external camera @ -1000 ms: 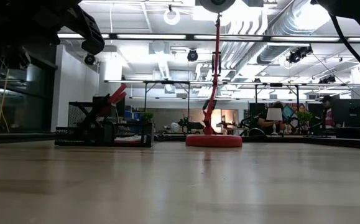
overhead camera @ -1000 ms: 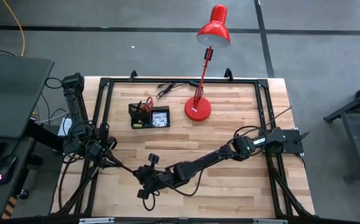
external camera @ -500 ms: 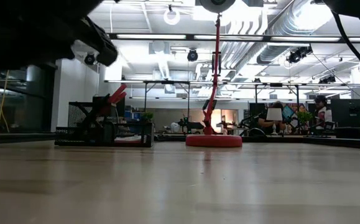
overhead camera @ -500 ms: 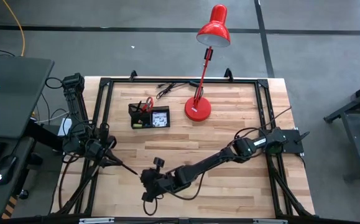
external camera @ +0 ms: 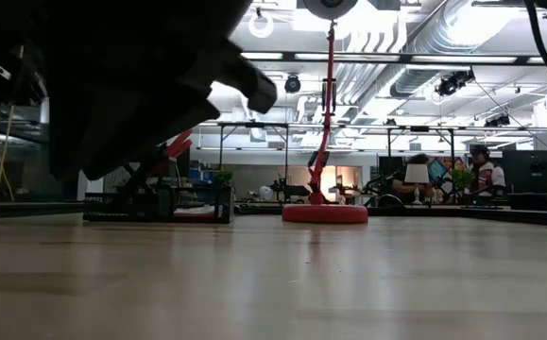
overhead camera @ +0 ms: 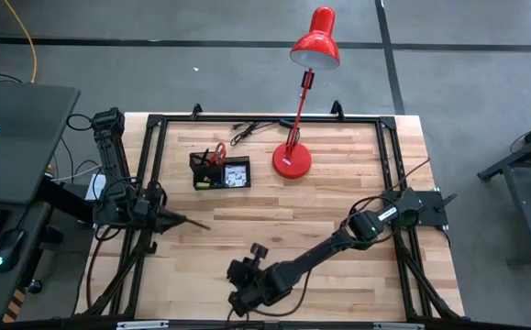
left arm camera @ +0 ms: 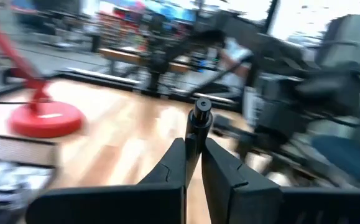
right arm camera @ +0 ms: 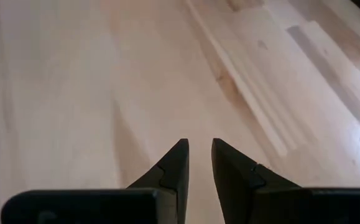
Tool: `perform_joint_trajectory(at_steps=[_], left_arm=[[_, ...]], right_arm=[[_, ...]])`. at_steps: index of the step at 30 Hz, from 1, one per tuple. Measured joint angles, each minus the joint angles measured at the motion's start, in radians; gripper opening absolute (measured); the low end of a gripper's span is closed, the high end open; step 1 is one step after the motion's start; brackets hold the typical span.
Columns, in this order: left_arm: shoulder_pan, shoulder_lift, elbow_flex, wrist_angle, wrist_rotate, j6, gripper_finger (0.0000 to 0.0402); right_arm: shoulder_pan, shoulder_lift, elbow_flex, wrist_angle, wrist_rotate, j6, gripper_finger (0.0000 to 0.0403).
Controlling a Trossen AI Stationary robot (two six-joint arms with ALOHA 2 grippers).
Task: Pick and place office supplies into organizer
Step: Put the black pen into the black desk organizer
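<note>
My left gripper (overhead camera: 175, 220) is near the table's left side, shut on a thin black pen (overhead camera: 196, 224) that juts past its fingertips toward the table's right. The black organizer (overhead camera: 219, 171) stands far-left of the table's centre. Red-handled scissors (overhead camera: 217, 153) stick up from its cup section, and the white-grey packet (overhead camera: 237, 174) lies in its tray. I cannot make out the purple pad. My right gripper (overhead camera: 239, 295) hovers by the near edge, slightly open over bare wood (right arm camera: 198, 144). In the low view an arm blurs over the organizer (external camera: 157, 200). My left gripper pinches the pen's shaft (left arm camera: 201, 115) between its two fingers (left arm camera: 220, 171). The pen runs along the fingers and sticks out beyond their tips, seen end-on in the left wrist view. It is held about level, pointing toward the table's right, clear of the tabletop.
The red lamp's round base (overhead camera: 292, 161) stands right of the organizer, its stem leaning over the far edge. A black cable (overhead camera: 247, 131) lies behind the organizer. A black frame rail (overhead camera: 265, 119) borders the table. Bare wood spans the middle and right.
My right gripper has drawn back toward the near edge and the table's right, away from the pen. My left gripper, keeping hold of the pen, has moved toward the far edge and swung it round, so that it now points toward the table's right.
</note>
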Motion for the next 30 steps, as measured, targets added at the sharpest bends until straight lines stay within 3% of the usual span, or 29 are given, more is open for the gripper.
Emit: perform_joint_trajectory(at_steps=[8,13,21,30], left_arm=[[0.000,0.000,0.000,0.001,-0.267,0.041,0.0005],[0.054,-0.003,0.005,0.041,-0.272,0.124,0.0003],[0.239,-0.007,0.005,0.108,-0.267,0.239,0.0003],[0.398,-0.007,0.005,0.269,-0.272,0.480,0.0002]], right_arm=[[0.019,0.000,0.000,-0.046,0.014,-0.003,0.0063],[0.020,0.000,0.000,-0.049,0.019,-0.011,0.0064],[0.020,0.000,0.000,-0.047,0.019,-0.019,0.0060],[0.021,0.000,0.000,-0.045,0.019,-0.059,0.0058]])
